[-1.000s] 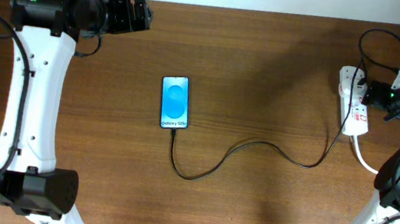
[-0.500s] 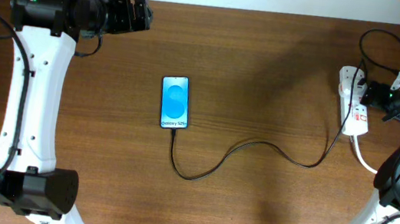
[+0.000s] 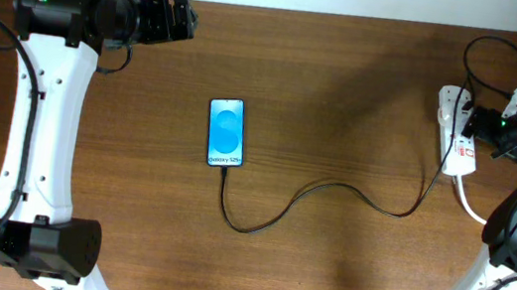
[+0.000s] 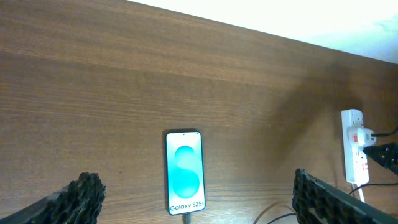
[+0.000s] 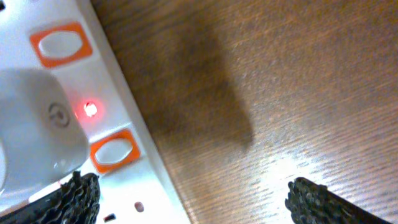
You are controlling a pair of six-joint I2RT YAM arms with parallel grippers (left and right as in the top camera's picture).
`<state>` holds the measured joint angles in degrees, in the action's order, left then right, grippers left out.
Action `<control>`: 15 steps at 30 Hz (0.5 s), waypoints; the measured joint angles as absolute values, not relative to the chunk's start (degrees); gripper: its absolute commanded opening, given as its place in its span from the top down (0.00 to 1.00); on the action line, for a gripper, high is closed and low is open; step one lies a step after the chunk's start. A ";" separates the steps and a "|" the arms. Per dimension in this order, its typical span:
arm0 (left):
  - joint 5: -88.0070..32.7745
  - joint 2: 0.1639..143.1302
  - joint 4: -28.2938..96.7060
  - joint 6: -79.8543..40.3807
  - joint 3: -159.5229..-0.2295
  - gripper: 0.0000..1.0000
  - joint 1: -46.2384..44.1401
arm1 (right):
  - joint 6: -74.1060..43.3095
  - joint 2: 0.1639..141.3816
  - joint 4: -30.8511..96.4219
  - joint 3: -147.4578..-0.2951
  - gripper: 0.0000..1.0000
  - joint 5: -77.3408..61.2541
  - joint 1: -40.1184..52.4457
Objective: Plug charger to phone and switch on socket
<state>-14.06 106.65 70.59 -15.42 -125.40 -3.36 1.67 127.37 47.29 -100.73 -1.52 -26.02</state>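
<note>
Overhead, phone (image 3: pixel 226 133): lies flat mid-table, screen up and lit blue, its short bottom edge toward the robot's base.
Overhead, charger (image 3: pixel 333 187): thin black cable that meets the phone's bottom edge, loops once, then runs right to the socket; it looks plugged in, which would explain the slack lying loose.
Overhead, socket (image 3: pixel 455 131): white strip near the right edge of the table (image 3: pixel 347 77), with a thick white cord trailing off it.
Overhead, left gripper (image 3: pixel 180 17): parked at the far left corner, well apart from everything, probably to leave the work to the other arm.
Overhead, right gripper (image 3: pixel 481 124): right at the socket's side, placed for its switches.
Left wrist, jaws: one at each lower corner, far apart, so open and empty; phone and socket both show beyond.
Right wrist, socket: fills the upper left, very close.
Right wrist, switch (image 5: pixel 112 151): orange-framed rocker just below a glowing red lamp (image 5: pixel 91 109) and beside a pale plug body (image 5: pixel 34 124); the lamp suggests power is on.
Right wrist, jaws: spread wide, holding nothing.
</note>
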 measured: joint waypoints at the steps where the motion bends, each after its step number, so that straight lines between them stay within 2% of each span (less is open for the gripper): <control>1: -14.06 106.65 70.61 -15.42 -125.40 0.01 -3.36 | 1.54 127.35 48.47 -101.45 0.02 -1.52 -26.04; 5: -14.06 106.65 70.59 -15.42 -125.40 0.01 -3.36 | 1.54 123.11 53.69 -106.32 0.02 -1.30 -26.04; 11: -14.06 106.65 70.63 -15.42 -125.40 0.01 -3.36 | 1.72 105.71 61.30 -110.89 0.02 -2.02 -26.06; 15: -14.06 106.65 70.63 -15.42 -125.40 0.01 -3.36 | 5.65 94.78 65.01 -111.07 0.02 -14.48 -25.87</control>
<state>-14.06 106.65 70.63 -15.42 -125.40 -3.36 5.65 94.78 65.01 -111.07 -14.48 -25.87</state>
